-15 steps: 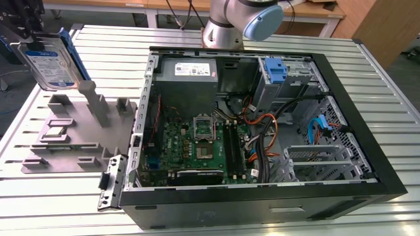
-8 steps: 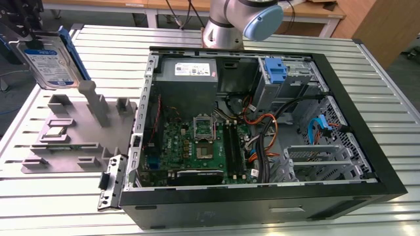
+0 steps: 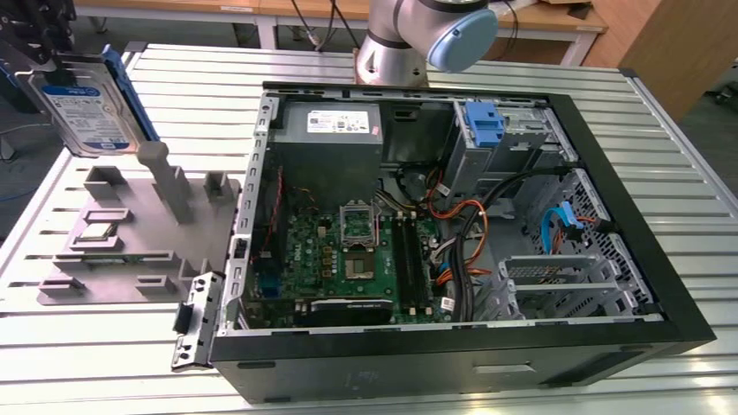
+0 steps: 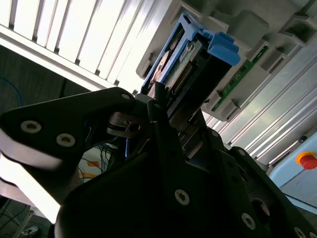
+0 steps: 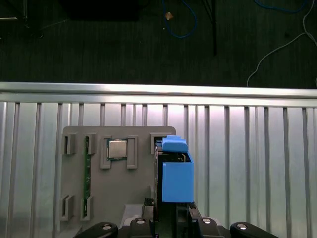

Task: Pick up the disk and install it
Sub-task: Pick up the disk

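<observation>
Jaws tight on near end of disk [image 4: 182, 69]; grey fixture tray [image 5: 124, 193] beneath.

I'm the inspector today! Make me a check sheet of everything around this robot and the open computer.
Surface: slatted metal table with the open computer case lying on it.
Job's things: the disk is held up over the grey tray, outside the case.
Clutter: a chip and a green memory stick sit in the tray.
Grippers: the hand is shut on the disk.
Cables: orange and black wires and a blue cable inside the case; a loose cord on the floor.
Surroundings: wooden furniture, a red button.
</observation>
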Controlling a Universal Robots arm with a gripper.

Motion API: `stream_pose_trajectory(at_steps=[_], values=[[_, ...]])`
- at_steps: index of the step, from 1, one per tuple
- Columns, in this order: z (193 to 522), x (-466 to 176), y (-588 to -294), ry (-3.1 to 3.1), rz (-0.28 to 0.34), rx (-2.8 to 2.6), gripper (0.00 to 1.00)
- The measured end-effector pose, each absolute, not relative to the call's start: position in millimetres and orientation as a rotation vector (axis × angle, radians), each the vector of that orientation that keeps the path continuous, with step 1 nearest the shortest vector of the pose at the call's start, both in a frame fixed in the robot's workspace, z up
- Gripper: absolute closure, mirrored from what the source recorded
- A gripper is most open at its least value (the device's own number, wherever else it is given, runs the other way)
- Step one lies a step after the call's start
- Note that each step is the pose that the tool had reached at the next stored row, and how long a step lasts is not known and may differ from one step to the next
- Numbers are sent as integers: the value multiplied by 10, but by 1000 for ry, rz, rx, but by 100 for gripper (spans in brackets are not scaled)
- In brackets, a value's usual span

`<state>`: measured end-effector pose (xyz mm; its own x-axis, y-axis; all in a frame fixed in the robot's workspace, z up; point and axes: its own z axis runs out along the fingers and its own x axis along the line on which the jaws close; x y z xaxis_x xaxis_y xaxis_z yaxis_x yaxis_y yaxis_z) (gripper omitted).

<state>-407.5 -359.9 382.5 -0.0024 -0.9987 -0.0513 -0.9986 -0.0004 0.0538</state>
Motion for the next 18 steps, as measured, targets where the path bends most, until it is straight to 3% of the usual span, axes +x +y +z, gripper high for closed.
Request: stream_pose_trajectory(at_steps=[18], values=[[4074,-4075,-3599,-2220,-117,2218,65]])
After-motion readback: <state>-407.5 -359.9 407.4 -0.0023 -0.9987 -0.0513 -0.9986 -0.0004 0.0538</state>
